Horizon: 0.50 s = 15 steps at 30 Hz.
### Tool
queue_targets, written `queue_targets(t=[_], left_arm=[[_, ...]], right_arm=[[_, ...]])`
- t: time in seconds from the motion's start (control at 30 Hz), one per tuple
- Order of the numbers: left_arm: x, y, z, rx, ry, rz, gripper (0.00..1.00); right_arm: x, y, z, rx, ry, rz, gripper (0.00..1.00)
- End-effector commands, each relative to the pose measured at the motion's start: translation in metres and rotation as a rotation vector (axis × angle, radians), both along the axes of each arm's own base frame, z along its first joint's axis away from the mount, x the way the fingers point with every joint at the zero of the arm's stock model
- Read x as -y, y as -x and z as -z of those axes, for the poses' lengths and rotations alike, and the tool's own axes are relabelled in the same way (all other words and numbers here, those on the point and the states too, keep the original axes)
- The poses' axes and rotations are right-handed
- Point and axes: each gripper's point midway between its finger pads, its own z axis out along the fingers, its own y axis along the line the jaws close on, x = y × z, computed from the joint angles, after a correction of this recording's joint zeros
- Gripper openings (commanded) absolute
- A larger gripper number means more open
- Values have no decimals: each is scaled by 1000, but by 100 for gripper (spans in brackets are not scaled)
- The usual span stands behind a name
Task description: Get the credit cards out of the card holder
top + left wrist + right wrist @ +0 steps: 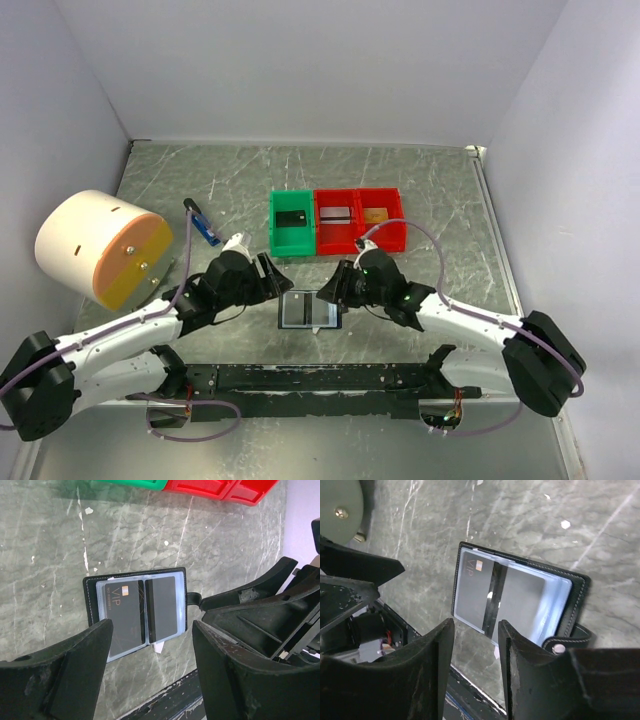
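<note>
Progress check: I'd say a bit past halfway. Left to right, the green bin (290, 248) has a black card (292, 218) in it, the middle red bin (338, 241) a silvery card (335, 212), and the right red bin (385, 192) an orange-gold card (376, 213), so three are out. The card holder (309, 311) lies open on the surface (440, 200) with a VIP card (125, 617) and a second dark card (162, 607) in its clear sleeves. Can't tell if anything hides behind those.

The left end effector (266, 274) hovers just left of the holder, spread wide and empty. The right end effector (336, 286) is just off its right edge, near the snap tab (559, 649). Its gap is narrow, with nothing in it.
</note>
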Motion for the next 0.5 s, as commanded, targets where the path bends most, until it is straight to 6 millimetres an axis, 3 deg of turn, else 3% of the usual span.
queue_targets(t=[0.0,0.17,0.3,0.47], left_arm=[[14,-11,-14,69,47,39,75],[30,-14,0,29,30,95,68],[42,-13,2,30,67,139,68],[56,-4,5,26,112,234,65]], right_arm=[[-16,-8,-12,65,-5,-72,39],[-29,-7,4,35,-13,-129,34],[-14,-9,37,-19,124,-100,31],[2,-3,60,-42,214,-111,31]])
